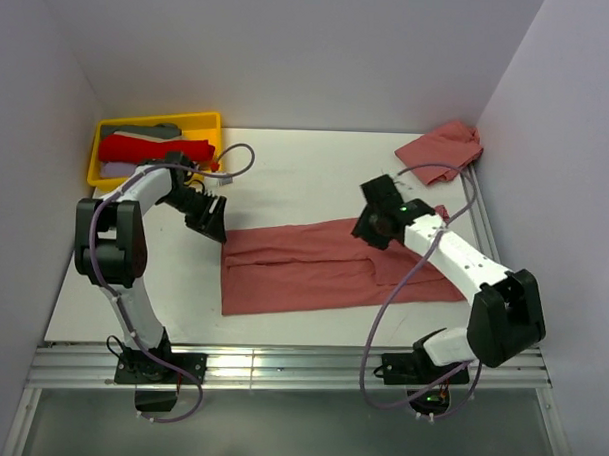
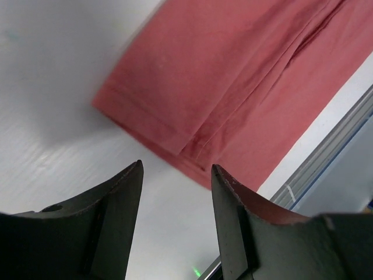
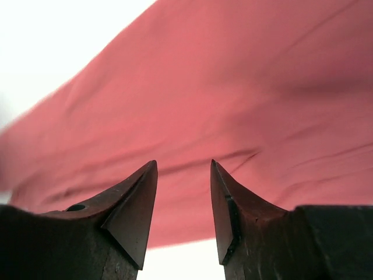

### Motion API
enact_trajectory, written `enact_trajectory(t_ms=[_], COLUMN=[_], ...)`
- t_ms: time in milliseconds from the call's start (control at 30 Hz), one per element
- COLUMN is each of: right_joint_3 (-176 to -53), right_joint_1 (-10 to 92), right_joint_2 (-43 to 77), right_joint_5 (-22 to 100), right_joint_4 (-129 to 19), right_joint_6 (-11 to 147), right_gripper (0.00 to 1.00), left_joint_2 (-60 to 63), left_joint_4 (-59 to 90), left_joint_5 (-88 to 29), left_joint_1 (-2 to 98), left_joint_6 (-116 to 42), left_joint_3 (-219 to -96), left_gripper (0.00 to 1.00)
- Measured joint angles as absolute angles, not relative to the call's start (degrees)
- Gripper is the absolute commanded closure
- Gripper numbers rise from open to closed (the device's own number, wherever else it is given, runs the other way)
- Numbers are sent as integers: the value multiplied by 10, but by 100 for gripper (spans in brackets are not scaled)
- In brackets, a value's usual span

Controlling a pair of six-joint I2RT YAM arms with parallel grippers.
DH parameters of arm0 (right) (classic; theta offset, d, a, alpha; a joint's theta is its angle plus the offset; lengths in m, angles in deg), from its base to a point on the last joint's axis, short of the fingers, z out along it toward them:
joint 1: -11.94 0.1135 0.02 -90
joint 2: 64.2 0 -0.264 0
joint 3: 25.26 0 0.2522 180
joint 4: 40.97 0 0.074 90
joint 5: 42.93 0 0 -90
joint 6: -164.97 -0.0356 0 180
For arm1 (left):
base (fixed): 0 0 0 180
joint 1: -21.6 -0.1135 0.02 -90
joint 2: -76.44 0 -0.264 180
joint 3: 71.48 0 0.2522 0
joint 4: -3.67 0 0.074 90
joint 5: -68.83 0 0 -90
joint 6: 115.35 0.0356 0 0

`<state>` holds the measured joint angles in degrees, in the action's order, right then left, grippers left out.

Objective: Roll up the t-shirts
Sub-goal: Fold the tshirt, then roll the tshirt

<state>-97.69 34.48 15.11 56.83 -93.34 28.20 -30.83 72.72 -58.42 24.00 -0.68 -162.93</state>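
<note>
Well, at the far left corner of the table stood the yellow tray, and in it lay a grey shirt, a bright red shirt and a lavender shirt, piled close together. Just in front of the tray's right end my left pincer hung above the bare tabletop, its tips pointed down beside the left end of the long salmon-red shirt. Through the left wrist camera that pincer was spread wide, with nothing between its fingers, and the shirt's hemmed corner lay just beyond the tips, apart from them. The long salmon-red shirt itself lay flat across the middle of the table, folded lengthwise into a band with a fold line running along it. Over its right part, near the far edge of the band, was my right pincer. Seen from the right wrist it was spread too and gripped nothing, and red cloth filled the view under and beyond the tips; whether the tips touched the cloth I could not tell. Furthest right, in the far right corner of the table by the wall, a crumpled salmon-red shirt lay in a heap, well apart from the flat one.
</note>
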Motion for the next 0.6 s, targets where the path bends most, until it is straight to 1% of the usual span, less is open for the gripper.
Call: enact_trajectory(t_ms=[100,200,333,433,467,533,567,600], right_joint_3=[-996,-1042,-1120,-1192,-1221,-1272,-1288,-1311], right_joint_1=[438,512,579,615,627,649,657,666], right_joint_2=[167,202,277,353,382,436,456,482], right_joint_5=[572,578,585,593,595,598,597,598], right_joint_4=[-932,-932,-915,-913,-913,-906,-904,-902], right_joint_6=[245,224,214,214,214,216,218,220], right_gripper=[52,52,52,52,52,52,52,52], left_joint_2=[-321,-327,-336,-343,-345,-349,-350,-351], left_joint_4=[723,713,696,681,676,666,661,657], left_joint_5=[-588,-587,-580,-570,-567,-556,-552,-548], left_joint_1=[257,271,285,289,290,290,290,290], left_joint_6=[-16,-30,-52,-64,-69,-79,-83,-87], left_joint_3=[-1622,-1612,-1605,-1604,-1604,-1604,-1604,-1604], left_gripper=[44,45,48,53,57,60,65,66])
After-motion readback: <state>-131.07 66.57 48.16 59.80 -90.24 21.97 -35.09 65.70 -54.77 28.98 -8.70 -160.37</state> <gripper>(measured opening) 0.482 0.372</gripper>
